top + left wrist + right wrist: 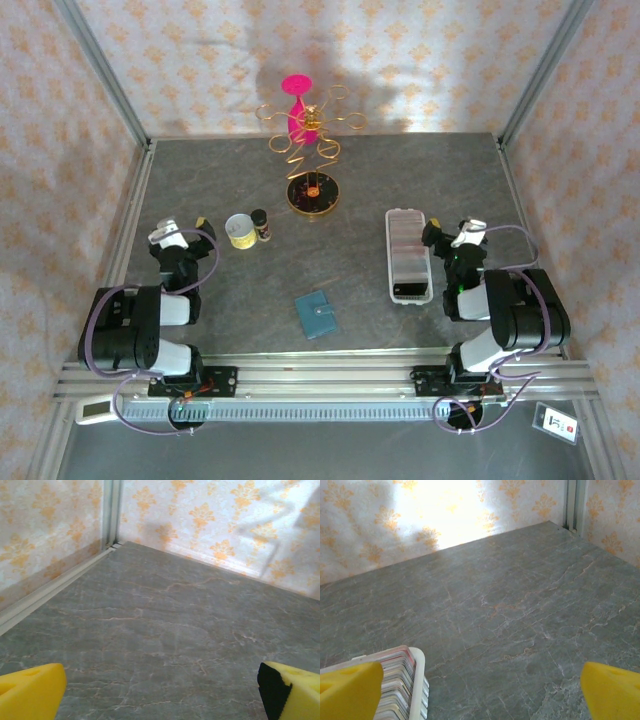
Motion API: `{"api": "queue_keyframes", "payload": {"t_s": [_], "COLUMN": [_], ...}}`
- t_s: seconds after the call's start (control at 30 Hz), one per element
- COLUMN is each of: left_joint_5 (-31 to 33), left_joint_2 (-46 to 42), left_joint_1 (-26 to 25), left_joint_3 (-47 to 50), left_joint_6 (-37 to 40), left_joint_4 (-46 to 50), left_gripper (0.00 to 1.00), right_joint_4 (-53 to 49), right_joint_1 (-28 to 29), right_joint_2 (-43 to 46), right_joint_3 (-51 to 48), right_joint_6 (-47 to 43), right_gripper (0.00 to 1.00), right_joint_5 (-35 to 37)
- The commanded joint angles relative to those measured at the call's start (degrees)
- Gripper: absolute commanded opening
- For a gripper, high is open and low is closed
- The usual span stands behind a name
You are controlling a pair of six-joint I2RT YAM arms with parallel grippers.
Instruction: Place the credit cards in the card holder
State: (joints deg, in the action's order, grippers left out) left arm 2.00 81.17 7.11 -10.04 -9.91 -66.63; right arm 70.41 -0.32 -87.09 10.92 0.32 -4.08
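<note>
Both arms sit folded close to their bases at the near edge of the grey, marble-veined tabletop (350, 160).

Left hand (183, 228): from its wrist camera I see the two yellow fingertips (30, 692) at opposite lower corners. They are spread wide with bare tabletop between them, and nothing is held.

Right hand (452, 235): its yellow fingertips (612, 690) are likewise far apart, with nothing between them.

The nearest loose item is a small teal folding wallet with a snap (316, 314). It lies closed and flat, roughly midway between the two arms.

Next out is a long narrow clear-whitish plastic card holder (409, 214) lying lengthwise, near to far, just to the left of the right hand. The credit cards (409, 262) sit in its crosswise slots, and a dark one (410, 290) lies at the near end. In the right wrist view, the holder's rounded corner shows at lower left beside that hand's left fingertip. Red, white and grey card edges are packed inside it.

On the left side, just right of the left hand, stands a small pale-yellow round cup (239, 231). A small dark cylindrical bottle (261, 224) is right beside it.

Farther back, near the centre, a gold wire stand with looped arms (313, 193) rises from a round base. A separate pink object with a disc-shaped top stands behind it.

Pale walls with an orange floral print (200, 50) close the space behind and at both sides.
</note>
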Motion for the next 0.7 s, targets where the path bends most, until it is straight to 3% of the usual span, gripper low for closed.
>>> {"api": "queue_keyframes", "payload": {"t_s": [0.0, 0.07, 0.1, 0.13, 0.2, 0.27, 0.33, 0.67], "left_joint_5": [-5.66, -6.47, -4.58, -3.20, 0.81, 4.31, 4.50, 7.05], "left_joint_2": [1.02, 4.73, 8.46, 8.03, 5.32, 7.13, 5.95, 6.68], "left_joint_1": [-1.02, -2.42, -2.95, -2.77, -3.86, -5.67, -5.67, -6.52], "left_joint_3": [-1.15, -0.27, 1.21, 1.87, -0.49, -0.38, -1.03, -0.43], "left_joint_6": [3.45, 5.52, 5.64, 4.77, 4.43, 5.85, 5.47, 6.01], "left_joint_4": [-5.39, -9.97, -19.12, -19.46, -9.43, -13.25, -9.66, -12.36], "left_gripper": [0.99, 0.99, 0.99, 0.99, 0.99, 0.99, 0.99, 0.99], "right_joint_4": [2.16, 1.98, 2.09, 1.77, 0.87, 0.79, 0.78, 0.60], "right_joint_1": [-0.03, 0.01, 0.14, 0.31, 1.07, 1.32, 1.37, 1.43], "right_joint_2": [0.19, 0.40, 0.25, 0.28, 0.15, 0.16, 0.12, 0.02], "right_joint_3": [1.13, 1.14, 1.16, 1.33, 1.87, 1.93, 1.96, 2.03], "right_joint_6": [-0.42, -0.52, -0.73, -0.99, -1.62, -1.73, -1.72, -1.81], "right_gripper": [1.00, 1.00, 1.00, 1.00, 1.00, 1.00, 1.00, 1.00], "right_joint_5": [1.58, 1.57, 1.69, 2.10, 2.92, 3.26, 3.28, 3.46]}}
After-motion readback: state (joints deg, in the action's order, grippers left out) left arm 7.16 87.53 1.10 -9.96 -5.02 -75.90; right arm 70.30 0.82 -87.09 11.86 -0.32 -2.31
